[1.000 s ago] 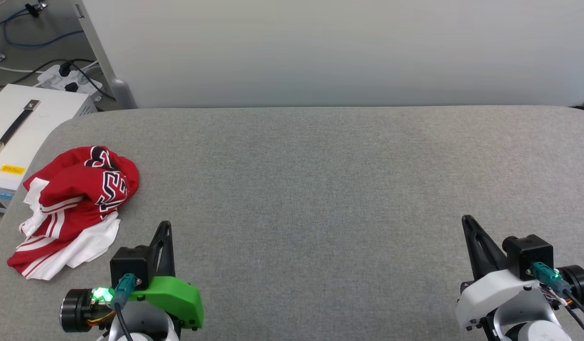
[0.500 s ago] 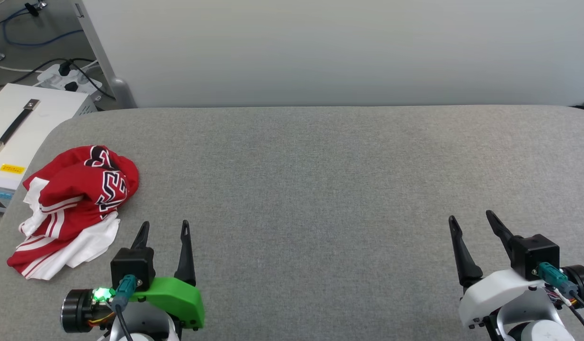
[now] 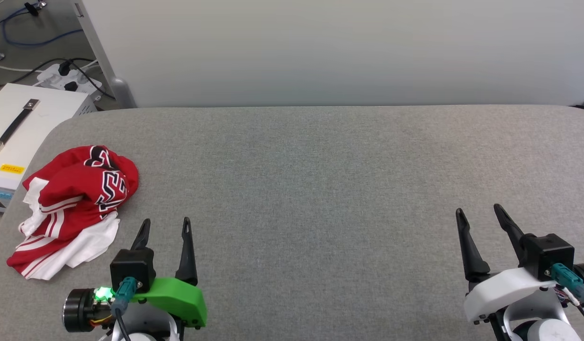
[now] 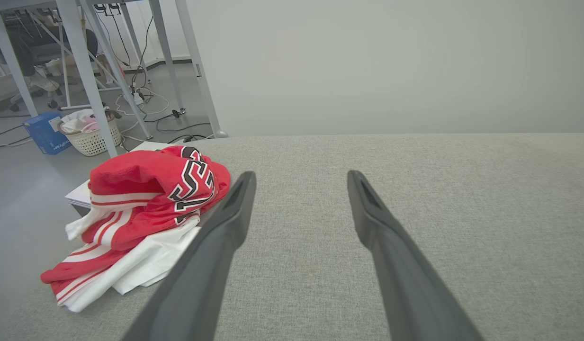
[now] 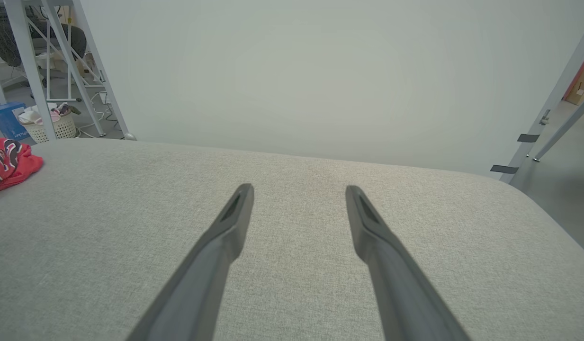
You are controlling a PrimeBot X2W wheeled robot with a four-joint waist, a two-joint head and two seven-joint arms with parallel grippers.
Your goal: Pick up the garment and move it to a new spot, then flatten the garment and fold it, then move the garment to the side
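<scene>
Left gripper (image 3: pixel 166 220), lower left of the head view: jaws spread, nothing between them, both dark fingers pointing up the frame over bare grey cloth. Green shell behind the fingers and a green light lit at the wrist. Right gripper (image 3: pixel 478 209), lower right: jaws likewise spread and empty, white shell behind, fingers leaning slightly toward the upper left. Each wrist view shows the same gap, with table surface alone between the fingertips. The garment (image 3: pixel 74 203) lies in a crumpled heap at the left side of the head view, just up and left of the left gripper and apart from it. Red body bunched on top, black white-outlined lettering folded over itself, white sleeve cloth and red-white striped trim spilling toward the lower left. In the left wrist view the heap sits left of centre, its near edge partly behind the left finger. In the right wrist view a red corner of it shows at the far left edge, well apart from the right gripper. The table (image 3: pixel 320 189) is covered in grey fabric, with rounded corners. A pale partition (image 3: pixel 320 47) stands along its far edge. Upper left, off the table: a white case (image 3: pixel 45 113) with a black strap handle, and a power strip (image 3: pixel 52 75) with cables. The left wrist view adds a white basket (image 4: pixel 90 139) and a blue box (image 4: pixel 43 135) on the floor.
</scene>
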